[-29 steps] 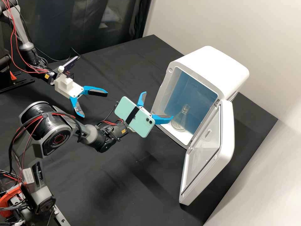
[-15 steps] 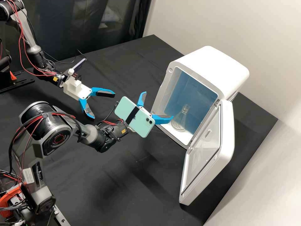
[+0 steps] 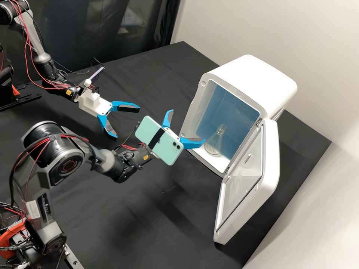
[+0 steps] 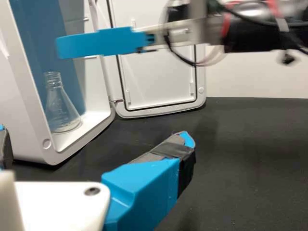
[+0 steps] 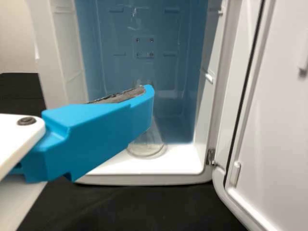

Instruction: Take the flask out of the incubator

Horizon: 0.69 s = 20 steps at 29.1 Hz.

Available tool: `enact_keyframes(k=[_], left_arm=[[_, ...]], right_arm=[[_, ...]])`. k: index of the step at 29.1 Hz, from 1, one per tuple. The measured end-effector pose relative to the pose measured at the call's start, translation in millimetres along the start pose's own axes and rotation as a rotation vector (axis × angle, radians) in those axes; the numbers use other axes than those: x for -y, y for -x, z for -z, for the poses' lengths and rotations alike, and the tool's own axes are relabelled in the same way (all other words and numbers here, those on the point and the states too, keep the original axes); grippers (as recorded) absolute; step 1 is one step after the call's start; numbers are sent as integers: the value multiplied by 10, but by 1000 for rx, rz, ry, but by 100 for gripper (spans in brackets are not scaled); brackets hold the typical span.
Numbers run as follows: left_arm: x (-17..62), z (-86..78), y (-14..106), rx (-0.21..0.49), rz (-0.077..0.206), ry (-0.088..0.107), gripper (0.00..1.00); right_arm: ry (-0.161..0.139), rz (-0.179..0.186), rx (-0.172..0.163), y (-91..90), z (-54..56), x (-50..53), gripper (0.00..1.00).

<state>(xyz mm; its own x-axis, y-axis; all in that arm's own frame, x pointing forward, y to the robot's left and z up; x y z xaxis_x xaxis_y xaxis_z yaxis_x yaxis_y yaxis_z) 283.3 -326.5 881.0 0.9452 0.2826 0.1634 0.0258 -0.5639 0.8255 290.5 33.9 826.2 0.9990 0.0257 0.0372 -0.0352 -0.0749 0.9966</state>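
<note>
A laboratory set up for robot work: a black bench [image 3: 157, 216] stands beside a plain pale wall [image 3: 261, 30], with dark curtains [image 3: 93, 26] behind it. On the bench sits a small white incubator [image 3: 258, 82], its door [image 3: 254, 179] swung open on a blue-walled chamber that holds a glass conical flask [image 3: 217, 141]. Two grey robot arms [image 3: 52, 157] trailing bare red wiring [image 3: 25, 45] reach over the bench

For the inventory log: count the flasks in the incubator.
1: the flask stands upright on the floor of the open incubator; no other seems hidden.
</note>
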Motion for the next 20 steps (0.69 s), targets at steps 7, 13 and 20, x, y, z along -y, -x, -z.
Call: enact_keyframes(k=[7, 13, 20], left_arm=[[-6, -1, 1, 0, -2, 0, 100], [-8, -4, 7, 2, -2, -1, 100], [-39, -12, 14, 5, -12, -4, 100]], right_arm=[[-4, 4, -3, 289, -110, 19, 100], [-6, 18, -6, 385, -172, 53, 100], [-10, 49, 32, 312, -286, 144, 100]])
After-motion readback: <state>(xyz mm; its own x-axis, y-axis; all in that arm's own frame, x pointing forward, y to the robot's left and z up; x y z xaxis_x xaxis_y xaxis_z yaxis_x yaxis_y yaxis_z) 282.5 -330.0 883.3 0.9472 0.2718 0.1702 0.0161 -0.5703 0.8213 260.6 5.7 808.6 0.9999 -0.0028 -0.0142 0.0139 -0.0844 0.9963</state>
